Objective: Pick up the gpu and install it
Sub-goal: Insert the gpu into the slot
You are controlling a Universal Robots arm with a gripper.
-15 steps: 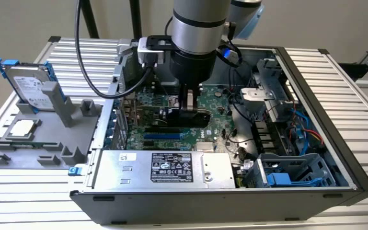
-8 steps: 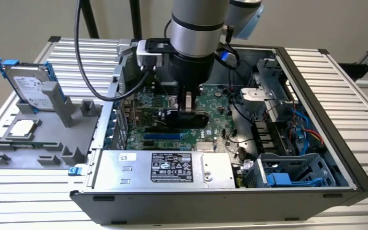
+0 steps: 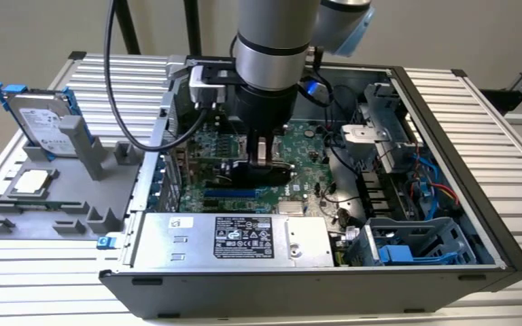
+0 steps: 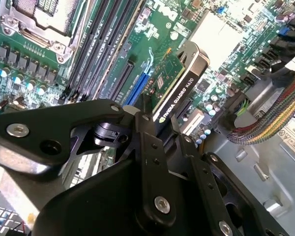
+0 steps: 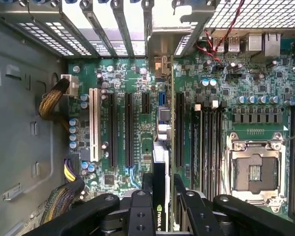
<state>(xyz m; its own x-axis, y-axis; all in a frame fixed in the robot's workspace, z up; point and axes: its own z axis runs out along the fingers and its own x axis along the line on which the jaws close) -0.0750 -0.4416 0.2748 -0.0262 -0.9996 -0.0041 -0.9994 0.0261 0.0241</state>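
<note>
The gpu (image 4: 179, 81) is a thin green card with a black face, held edge-on between my gripper's (image 4: 160, 118) black fingers. In the first wrist view the gpu (image 5: 161, 160) stands upright over the large green motherboard (image 5: 120, 73), in line with the long black expansion slots (image 5: 129, 128). Whether its edge sits in a slot I cannot tell. The exterior view shows my gripper (image 3: 263, 161) low inside the open computer case (image 3: 442, 136), shut on the dark gpu (image 3: 261, 175) just above the motherboard (image 3: 311, 170).
A silver hard drive (image 3: 43, 122) in a blue frame stands on a grey fixture (image 3: 52, 197) outside the case. Inside are the power supply (image 3: 234, 238), a drive cage (image 3: 415, 244), loose cables (image 3: 424, 183), memory slots (image 5: 211, 142) and a processor socket (image 5: 255, 169).
</note>
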